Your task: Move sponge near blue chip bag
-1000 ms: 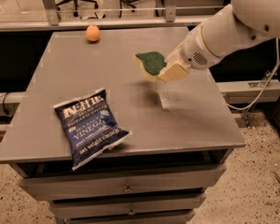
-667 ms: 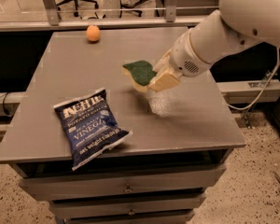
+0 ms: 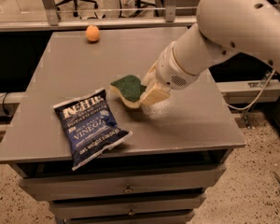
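Over the table (image 3: 191,120), close beside the blue chip bag (image 3: 90,125), the gripper (image 3: 147,96) is letting go of the sponge (image 3: 127,87); best release it gently beside the bag, not onto it.

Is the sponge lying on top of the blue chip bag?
No, the claw is letting go of the sponge beside the blue chip bag, not on it.

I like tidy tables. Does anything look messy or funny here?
The chip bag lies crooked, with one corner poking over the front edge of the table. The gripper is letting go of the tilted sponge, close beside the bag. Nothing looks spilled or broken.
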Robot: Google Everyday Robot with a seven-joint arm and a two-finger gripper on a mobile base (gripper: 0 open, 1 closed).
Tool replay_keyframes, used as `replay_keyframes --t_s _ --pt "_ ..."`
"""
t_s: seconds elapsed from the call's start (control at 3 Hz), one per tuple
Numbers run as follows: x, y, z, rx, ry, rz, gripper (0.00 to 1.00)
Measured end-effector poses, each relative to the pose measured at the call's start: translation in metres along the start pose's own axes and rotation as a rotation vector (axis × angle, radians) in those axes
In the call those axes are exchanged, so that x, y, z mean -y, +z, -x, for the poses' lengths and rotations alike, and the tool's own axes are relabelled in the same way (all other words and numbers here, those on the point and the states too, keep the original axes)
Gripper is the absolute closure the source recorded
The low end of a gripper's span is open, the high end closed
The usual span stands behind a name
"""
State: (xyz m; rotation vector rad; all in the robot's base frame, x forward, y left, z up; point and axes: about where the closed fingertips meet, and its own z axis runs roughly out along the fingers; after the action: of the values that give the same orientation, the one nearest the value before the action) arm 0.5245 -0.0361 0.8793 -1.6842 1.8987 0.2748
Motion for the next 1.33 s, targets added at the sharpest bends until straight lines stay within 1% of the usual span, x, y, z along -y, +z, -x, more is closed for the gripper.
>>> replay_keyframes --t_s 0.33,0.67,1.0,1.33 --pt "-0.012 0.007 0.005 -0.007 -0.040 0.016 0.27" --pt "-0.018 0.008 0.009 -0.002 -0.056 0.027 0.04" --pt "-0.017 0.004 0.008 0.003 -0.071 0.025 0.00" --pt "0.012 -0.019 -0.011 -0.003 -0.063 -0.031 0.00"
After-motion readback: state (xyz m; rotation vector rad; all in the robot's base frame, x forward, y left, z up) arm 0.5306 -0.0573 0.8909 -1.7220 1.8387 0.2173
